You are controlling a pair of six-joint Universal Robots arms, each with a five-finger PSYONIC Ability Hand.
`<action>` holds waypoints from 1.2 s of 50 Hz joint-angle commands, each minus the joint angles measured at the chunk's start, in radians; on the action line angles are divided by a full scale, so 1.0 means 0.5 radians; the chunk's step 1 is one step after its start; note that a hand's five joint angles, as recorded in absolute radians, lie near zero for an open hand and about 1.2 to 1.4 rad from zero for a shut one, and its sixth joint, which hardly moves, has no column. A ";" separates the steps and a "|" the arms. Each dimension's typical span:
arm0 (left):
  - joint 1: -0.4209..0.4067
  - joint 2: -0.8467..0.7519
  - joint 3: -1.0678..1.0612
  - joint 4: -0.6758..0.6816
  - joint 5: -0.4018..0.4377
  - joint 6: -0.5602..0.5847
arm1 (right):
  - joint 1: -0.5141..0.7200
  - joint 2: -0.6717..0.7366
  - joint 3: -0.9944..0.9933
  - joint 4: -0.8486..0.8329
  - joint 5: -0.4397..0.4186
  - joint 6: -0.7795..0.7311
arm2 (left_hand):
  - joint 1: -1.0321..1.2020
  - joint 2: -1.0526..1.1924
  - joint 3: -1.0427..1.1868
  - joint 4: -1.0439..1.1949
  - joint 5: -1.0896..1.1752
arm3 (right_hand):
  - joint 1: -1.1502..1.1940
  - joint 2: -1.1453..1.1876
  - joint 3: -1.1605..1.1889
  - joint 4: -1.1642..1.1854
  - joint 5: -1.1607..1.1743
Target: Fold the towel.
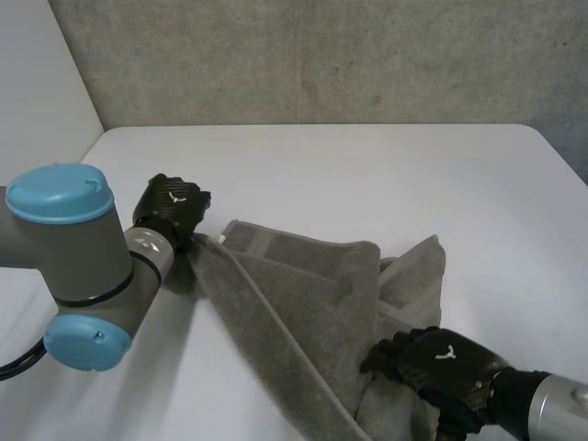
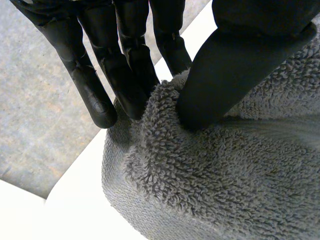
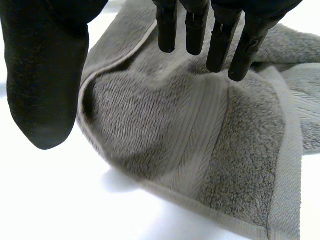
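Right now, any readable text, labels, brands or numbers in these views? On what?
No words or numbers can be read in any view.
Small white mark on the back of the left hand: a symbol, not letters.
The same kind of white mark on the back of the right hand: no letters.
Small white tab at the corner of the towel by the left hand: too small to read.

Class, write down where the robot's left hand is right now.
In the head view, the left hand is on the left side of the white table, at the towel's far left corner, which it pinches between thumb and fingers.
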 commanded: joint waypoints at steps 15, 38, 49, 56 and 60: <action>0.074 -0.018 -0.011 -0.002 0.000 -0.116 | 0.230 0.402 0.112 -0.811 0.054 -0.170 | 0.455 0.367 0.362 0.360 0.425 | 0.446 0.379 0.420 0.401 0.445; -0.003 0.439 -0.121 -0.035 0.003 -0.270 | 0.135 -0.057 -0.833 -0.409 0.300 0.420 | 0.455 0.367 0.362 0.360 0.425 | 2.295 2.228 2.269 2.250 2.294; 0.031 0.743 -0.397 -0.342 0.028 -0.291 | 0.016 0.199 -1.179 0.554 0.370 -0.424 | 0.455 0.367 0.362 0.360 0.425 | 2.295 2.228 2.269 2.250 2.294; 0.074 0.387 -0.266 -0.330 0.104 -0.294 | 0.080 0.564 -1.347 0.536 0.465 -0.415 | 0.455 0.367 0.362 0.360 0.425 | 2.295 2.228 2.269 2.250 2.294; 0.065 0.084 0.144 -0.278 0.150 -0.303 | 0.251 0.908 -1.871 0.374 0.523 -0.211 | 0.455 0.367 0.362 0.360 0.425 | 2.295 2.228 2.269 2.250 2.294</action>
